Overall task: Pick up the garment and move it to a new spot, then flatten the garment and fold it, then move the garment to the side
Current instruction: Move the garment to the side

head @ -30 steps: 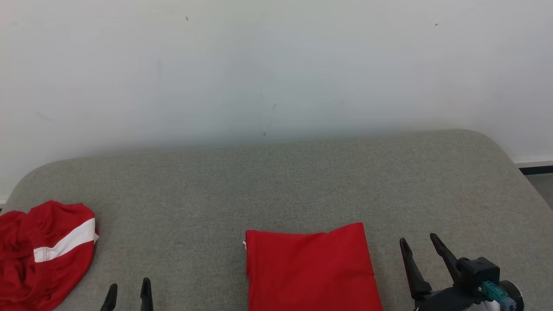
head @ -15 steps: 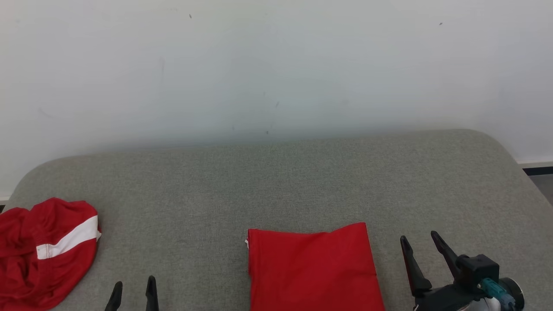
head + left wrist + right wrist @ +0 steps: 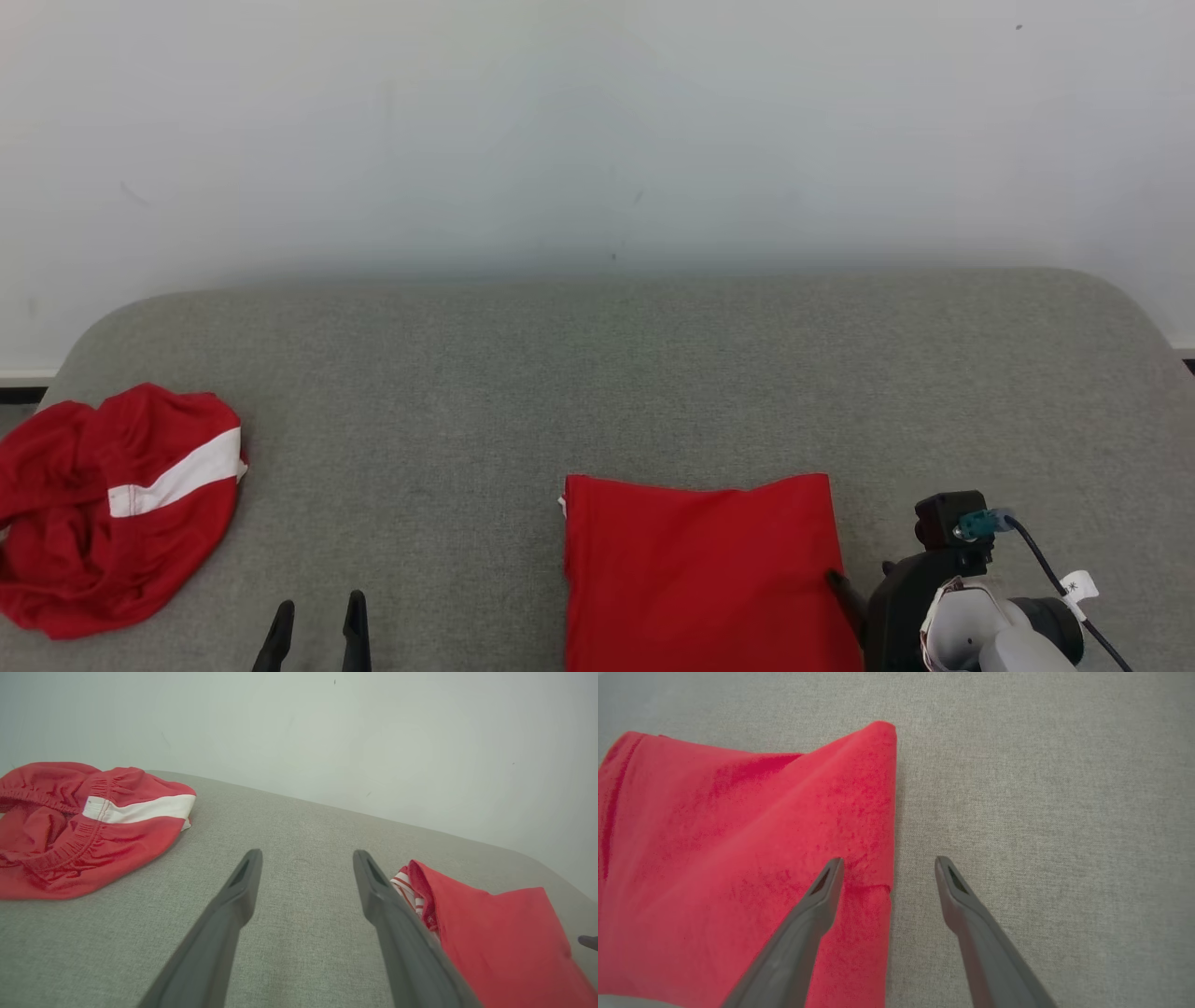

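Both spread wide: left gripper (image 3: pixel 319 607) idle lower left; right gripper (image 3: pixel 888 860) straddles edge of folded red garment (image 3: pixel 714 849). Sink lower, pinch all layers.

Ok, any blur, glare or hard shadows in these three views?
Head view: soft even light, no glare, folded garment sharp. Left wrist view: left hand softens toward the bottom edge; crumpled garment clear. Right wrist view: grey surface weave crisp, faint shadow beside the folded edge, right hand base blurred.

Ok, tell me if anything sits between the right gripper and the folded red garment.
Nothing visible does. The open right gripper hangs at the folded red garment's edge, one finger above the cloth, the other above the bare grey cushion.
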{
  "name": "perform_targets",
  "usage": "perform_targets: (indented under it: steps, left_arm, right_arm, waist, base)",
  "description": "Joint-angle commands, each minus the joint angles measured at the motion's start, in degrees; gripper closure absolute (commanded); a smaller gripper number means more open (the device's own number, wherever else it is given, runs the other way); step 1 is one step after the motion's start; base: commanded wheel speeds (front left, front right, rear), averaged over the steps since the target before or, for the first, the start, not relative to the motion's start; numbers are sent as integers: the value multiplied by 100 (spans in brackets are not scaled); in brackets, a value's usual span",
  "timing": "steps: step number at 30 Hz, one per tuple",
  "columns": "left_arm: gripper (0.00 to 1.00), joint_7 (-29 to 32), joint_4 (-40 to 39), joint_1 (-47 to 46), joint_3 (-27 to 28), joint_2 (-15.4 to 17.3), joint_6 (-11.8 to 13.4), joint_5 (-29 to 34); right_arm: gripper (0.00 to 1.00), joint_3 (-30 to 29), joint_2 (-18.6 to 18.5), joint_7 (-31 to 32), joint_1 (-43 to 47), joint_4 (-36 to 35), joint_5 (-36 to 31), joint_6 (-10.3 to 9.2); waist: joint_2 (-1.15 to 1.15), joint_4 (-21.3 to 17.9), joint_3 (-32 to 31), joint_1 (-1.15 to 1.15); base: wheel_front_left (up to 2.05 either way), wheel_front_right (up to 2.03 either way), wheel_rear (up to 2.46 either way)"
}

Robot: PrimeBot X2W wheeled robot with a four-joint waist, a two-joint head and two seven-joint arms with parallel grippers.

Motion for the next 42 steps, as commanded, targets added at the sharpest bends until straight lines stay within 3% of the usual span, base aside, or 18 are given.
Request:
perform_targets:
  steps: [1, 11, 16, 17, 19, 26, 33, 42]
  left_arm:
    - [0, -2, 5, -40, -35, 4, 16, -11]
    - [0, -2, 33, -121, -98, 4, -21, -7]
    - [0, -1, 56, -209, -130, 4, -43, 0]
    - [0, -1, 56, -240, -136, 5, -52, -1]
    - [0, -1, 55, -283, -147, 5, -73, -6]
    - [0, -1, -19, -405, -123, 4, -108, -7]
    - [0, -1, -181, -545, -49, 4, -152, -36]
    - [0, -1, -415, -1040, -111, 5, -277, 165]
  right_arm:
    - [0, -21, -26, 197, -51, 154, -60, -11]
    - [0, -50, 38, 629, -192, 595, -5, -12]
    - [0, 161, -133, 1017, -243, 908, -162, -12]
    - [22, 218, -171, 1059, -280, 940, -182, -13]
    - [100, 356, -259, 1123, -369, 962, -186, -13]
    - [100, 1014, -789, 1174, -921, 696, -238, -18]
    - [100, 1629, -1372, 1133, -1737, 429, -61, -14]
    - [100, 1591, -2030, 823, -2877, 624, -197, -13]
  waist:
    - [0, 160, 103, -1]
    - [0, 424, 275, -1]
    - [0, 505, 383, -1]
    - [0, 513, 410, -1]
    - [0, 512, 460, -1]
    - [0, 274, 603, -1]
    - [0, -285, 846, -1]
    - [0, -1169, 1544, -1]
  base:
    - [0, 0, 0]
    - [0, 0, 0]
    - [0, 0, 0]
    - [0, 0, 0]
    - [0, 0, 0]
    - [0, 0, 0]
    - [0, 0, 0]
    - [0, 0, 0]
